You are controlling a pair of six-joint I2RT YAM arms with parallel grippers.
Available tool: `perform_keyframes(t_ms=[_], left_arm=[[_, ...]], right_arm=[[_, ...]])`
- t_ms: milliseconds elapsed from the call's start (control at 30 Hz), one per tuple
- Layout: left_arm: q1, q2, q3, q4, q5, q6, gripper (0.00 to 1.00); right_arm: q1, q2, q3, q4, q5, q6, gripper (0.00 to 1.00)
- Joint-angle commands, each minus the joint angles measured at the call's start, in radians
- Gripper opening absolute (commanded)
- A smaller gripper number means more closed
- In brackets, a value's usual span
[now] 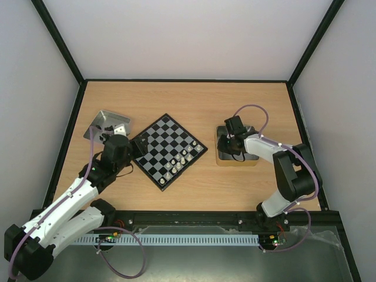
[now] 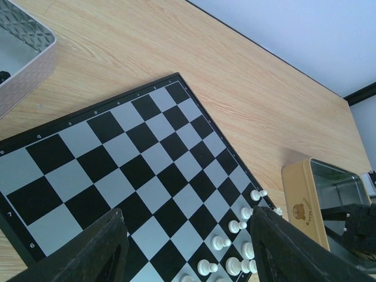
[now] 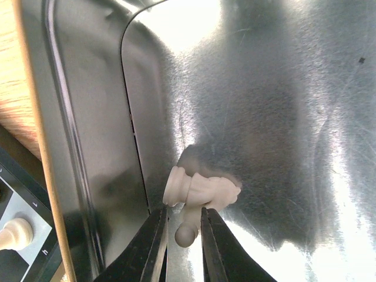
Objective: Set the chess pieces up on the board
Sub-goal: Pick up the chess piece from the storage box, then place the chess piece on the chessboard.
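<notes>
The board (image 1: pixel 167 150) lies turned like a diamond at the table's middle. Several white chess pieces (image 1: pixel 179 161) stand along its near right edge; they also show in the left wrist view (image 2: pixel 235 226). My left gripper (image 1: pixel 138 147) hovers over the board's (image 2: pixel 147 153) left part, open and empty (image 2: pixel 188 214). My right gripper (image 1: pixel 229 141) reaches down into a tan tin (image 1: pixel 238 160). Its narrow jaws (image 3: pixel 183 214) are open around a cream pawn (image 3: pixel 185 234) on the tin's shiny floor. A cream knight (image 3: pixel 205 191) lies on its side, touching the pawn.
A shallow metal tray (image 1: pixel 108 123) sits left of the board, with a small dark thing at its edge (image 2: pixel 4 76). The tan tin (image 2: pixel 302 205) stands just right of the board. The tin's dark wall (image 3: pixel 88 147) is close left of my right fingers. Black frame rails border the table.
</notes>
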Motion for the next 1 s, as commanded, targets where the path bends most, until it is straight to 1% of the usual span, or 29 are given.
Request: perform_keyframes(t_ms=[0, 133, 200, 400, 600, 767, 967], left_arm=[[0.009, 0.004, -0.019, 0.019, 0.006, -0.002, 0.59], [0.01, 0.002, -0.02, 0.017, 0.007, -0.001, 0.59], [0.011, 0.001, -0.021, 0.017, 0.007, -0.001, 0.59], [0.014, -0.003, -0.02, 0.018, 0.007, -0.002, 0.59], [0.015, -0.003, -0.022, 0.023, 0.007, -0.005, 0.59], [0.017, -0.003, -0.022, 0.019, 0.002, -0.011, 0.59], [0.021, -0.006, -0.024, 0.006, -0.005, -0.02, 0.59]], right_arm=[[0.016, 0.021, 0.03, -0.04, 0.028, -0.015, 0.15], [0.02, 0.011, 0.033, -0.051, 0.061, -0.008, 0.07], [0.021, -0.003, 0.037, -0.058, 0.084, -0.004, 0.05], [0.026, -0.075, 0.072, -0.105, 0.123, -0.007, 0.04], [0.037, -0.12, 0.126, -0.157, 0.124, -0.017, 0.04], [0.107, -0.115, 0.197, -0.179, 0.118, -0.015, 0.04], [0.23, -0.021, 0.297, -0.184, 0.129, -0.017, 0.05]])
